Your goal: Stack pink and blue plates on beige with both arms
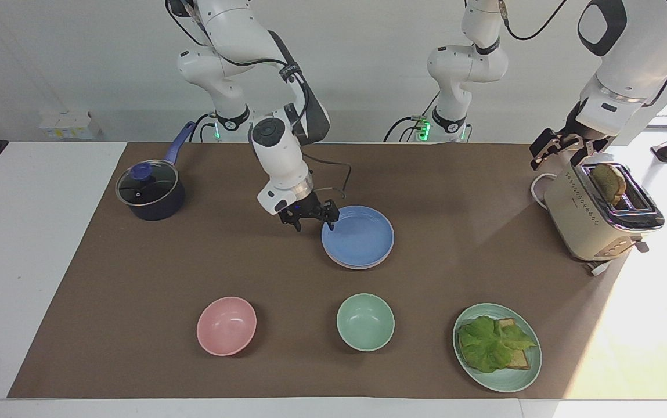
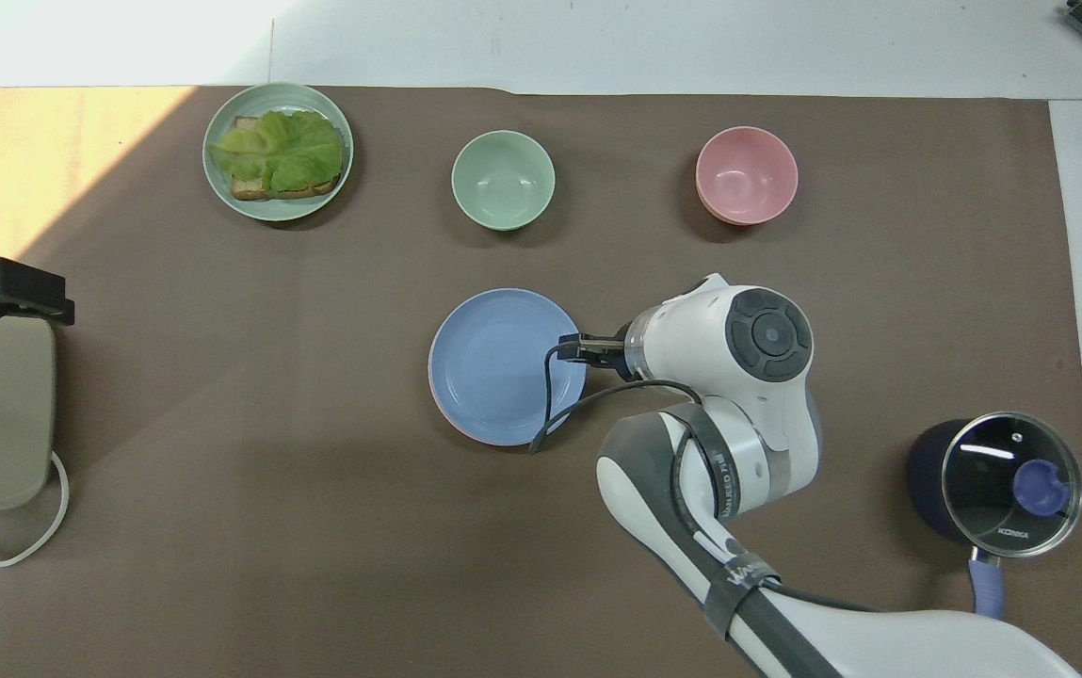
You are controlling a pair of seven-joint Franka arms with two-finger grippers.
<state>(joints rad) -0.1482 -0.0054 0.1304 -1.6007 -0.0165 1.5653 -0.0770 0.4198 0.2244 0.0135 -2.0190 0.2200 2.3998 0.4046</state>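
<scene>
The blue plate (image 1: 358,235) (image 2: 503,365) lies flat on top of a stack in the middle of the mat. Under it only a thin rim of the pink plate (image 1: 352,265) (image 2: 461,433) shows. The beige plate is hidden. My right gripper (image 1: 312,219) (image 2: 569,347) hangs open just off the blue plate's rim, on the side toward the right arm's end of the table, with nothing between its fingers. My left gripper (image 1: 554,150) (image 2: 4,289) waits open above the toaster at the left arm's end.
A cream toaster (image 1: 597,212) holds a slice of toast. A dark lidded pot (image 1: 148,188) stands near the right arm's base. Farther from the robots than the stack sit a pink bowl (image 1: 226,325), a green bowl (image 1: 365,321) and a green plate with lettuce toast (image 1: 497,346).
</scene>
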